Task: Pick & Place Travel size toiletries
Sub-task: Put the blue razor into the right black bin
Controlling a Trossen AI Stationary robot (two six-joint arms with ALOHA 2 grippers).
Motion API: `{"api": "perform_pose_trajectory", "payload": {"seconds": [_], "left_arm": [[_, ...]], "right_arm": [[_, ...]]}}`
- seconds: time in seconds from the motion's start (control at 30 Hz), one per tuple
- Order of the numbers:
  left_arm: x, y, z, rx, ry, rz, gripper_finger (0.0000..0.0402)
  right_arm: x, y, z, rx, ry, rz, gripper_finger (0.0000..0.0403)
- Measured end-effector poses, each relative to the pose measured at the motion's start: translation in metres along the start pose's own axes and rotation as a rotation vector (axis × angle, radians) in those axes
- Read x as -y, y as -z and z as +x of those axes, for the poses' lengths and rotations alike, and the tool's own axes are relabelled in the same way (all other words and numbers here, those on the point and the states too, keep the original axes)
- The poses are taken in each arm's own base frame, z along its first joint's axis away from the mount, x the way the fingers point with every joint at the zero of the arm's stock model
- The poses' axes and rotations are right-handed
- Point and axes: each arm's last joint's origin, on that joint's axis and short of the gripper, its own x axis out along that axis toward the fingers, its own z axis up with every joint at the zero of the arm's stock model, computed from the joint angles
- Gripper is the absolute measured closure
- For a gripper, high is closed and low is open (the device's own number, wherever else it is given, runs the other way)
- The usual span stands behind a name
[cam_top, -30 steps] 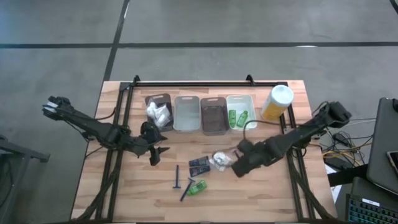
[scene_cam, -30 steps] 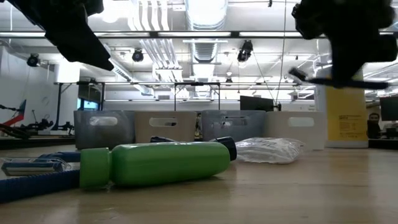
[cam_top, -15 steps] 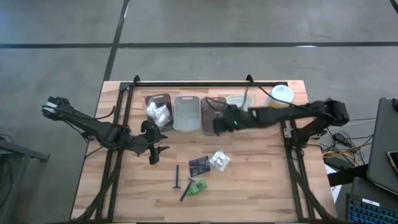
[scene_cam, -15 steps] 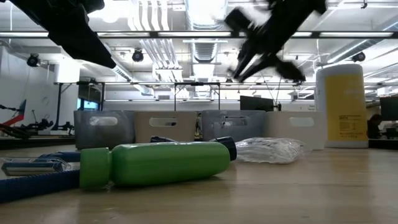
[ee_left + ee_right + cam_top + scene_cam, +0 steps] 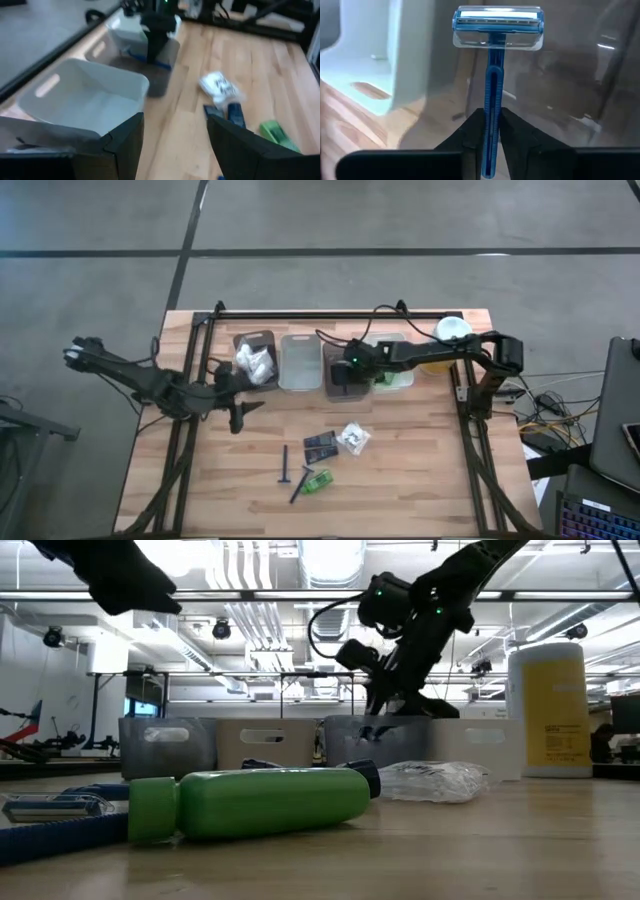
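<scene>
- While the left gripper (image 5: 240, 412) was rising above the tabletop (image 5: 420, 480) near the white puffy bundles (image 5: 254, 362) in the dark bin at the row's left end, the right gripper (image 5: 343, 370) was found to have swung, within the last second, from beside the loose pile across to the row of bins
- A blue razor (image 5: 493, 85) was seen pinched by its handle between the right fingers (image 5: 470, 131), head forward, hanging over the brown bin (image 5: 341, 368); in the low view the gripper was poised just above that bin's rim
- The left fingers (image 5: 122, 145) were part open with nothing between them
- By this swing the carry was judged nearly done, with only lowering and release left for this razor
- Still lying on the tabletop were two more razors (image 5: 285, 464), a green mini bottle (image 5: 318, 480), dark tubes (image 5: 320, 446) and a white bundle (image 5: 353, 438); green bottles (image 5: 382, 367) already lay in the white bin
- The clear bin (image 5: 300, 362) looked empty, and the yellow canister (image 5: 447, 343) stood untouched at the row's right end
</scene>
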Motion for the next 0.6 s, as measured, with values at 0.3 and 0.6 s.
{"api": "perform_pose_trajectory", "payload": {"seconds": [0.3, 0.6], "left_arm": [[-0.005, -0.004, -0.008, 0.043, -0.004, -0.012, 0.0179], [-0.003, -0.002, -0.006, 0.014, 0.024, -0.008, 0.0179]], "right_arm": [[-0.019, -0.010, -0.005, 0.079, -0.023, -0.048, 0.0252], [-0.058, 0.008, -0.041, 0.066, 0.032, -0.298, 0.0174]]}}
